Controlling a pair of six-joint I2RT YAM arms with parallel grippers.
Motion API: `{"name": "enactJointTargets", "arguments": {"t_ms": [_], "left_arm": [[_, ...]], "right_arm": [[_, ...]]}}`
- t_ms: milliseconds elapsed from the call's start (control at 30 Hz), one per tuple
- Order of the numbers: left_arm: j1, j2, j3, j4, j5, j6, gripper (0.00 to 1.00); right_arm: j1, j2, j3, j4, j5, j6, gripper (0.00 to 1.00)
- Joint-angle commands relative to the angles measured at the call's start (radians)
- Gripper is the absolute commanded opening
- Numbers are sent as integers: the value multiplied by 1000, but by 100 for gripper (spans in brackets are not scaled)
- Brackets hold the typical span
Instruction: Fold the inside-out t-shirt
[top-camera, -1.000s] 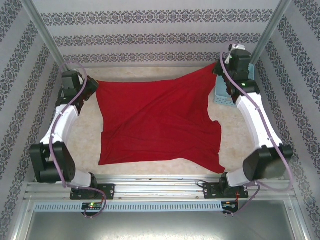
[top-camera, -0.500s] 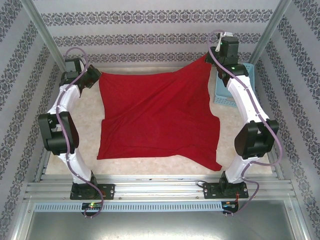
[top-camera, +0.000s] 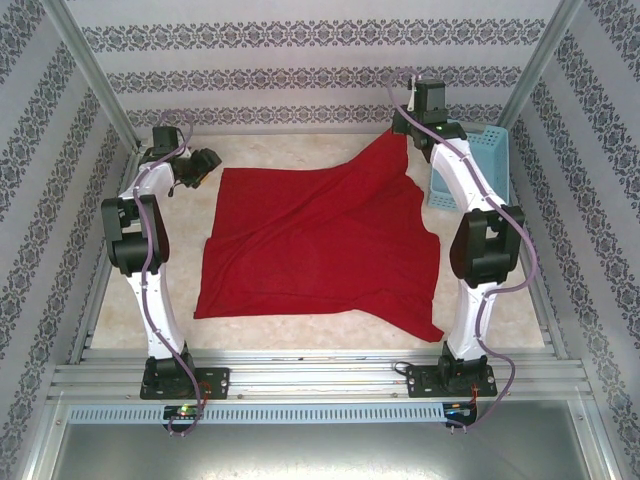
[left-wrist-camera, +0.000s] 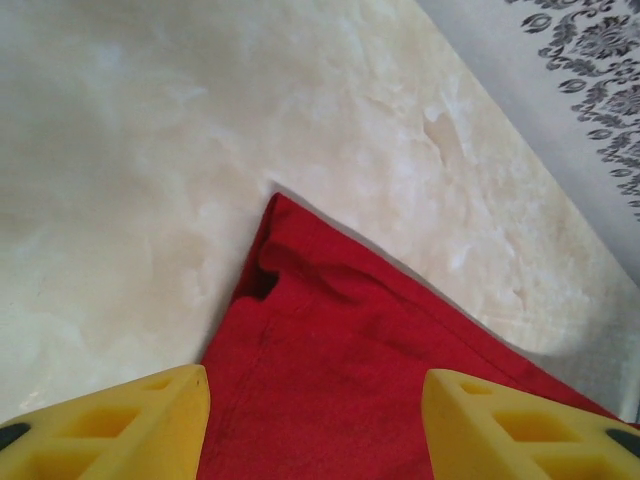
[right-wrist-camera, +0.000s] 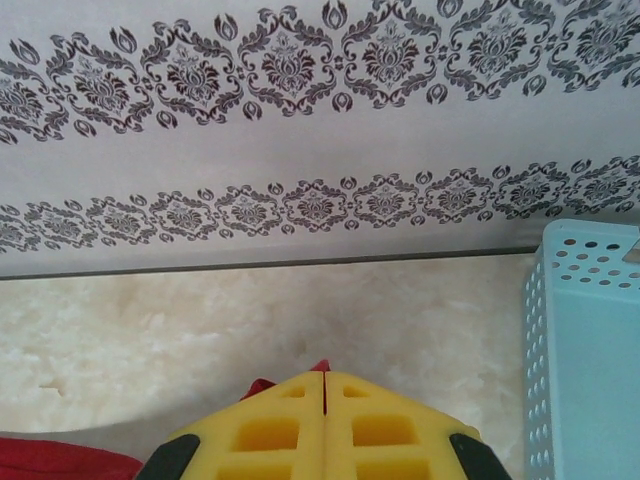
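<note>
Red inside-out t-shirt (top-camera: 320, 250) spread mid-frame on marble table (top-camera: 290, 152), upper-right corner drawn up to right gripper (top-camera: 408, 128), fingers clenched on the cloth, left gripper (top-camera: 200, 162) upper left, jaws apart, holding nothing, shirt corner lying beneath it, blue basket (top-camera: 480, 165) upper right

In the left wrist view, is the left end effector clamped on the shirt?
No: the left end effector is open, its fingers apart above the shirt corner lying on the table.
</note>
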Motion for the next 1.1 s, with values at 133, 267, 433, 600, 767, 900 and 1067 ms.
{"name": "enactJointTargets", "arguments": {"t_ms": [133, 267, 433, 600, 767, 900, 1067], "left_arm": [[-39, 55, 71, -86, -86, 108, 58], [-52, 109, 117, -59, -99, 109, 57], [-69, 188, 200, -53, -100, 97, 56], [-95, 240, 271, -64, -106, 102, 55], [-105, 277, 319, -77, -130, 97, 44], [-108, 288, 347, -94, -142, 96, 32], [-112, 298, 374, -106, -154, 104, 23]], "right_arm": [[19, 18, 55, -9, -8, -25, 0], [23, 19, 48, -10, -1, -35, 0], [22, 9, 24, 3, 2, -33, 0], [21, -8, -3, 15, -8, -31, 0], [18, -27, -25, 21, -12, -34, 0], [11, -36, -39, 26, -17, -32, 0], [7, -30, -35, 25, -20, -29, 0]]}}
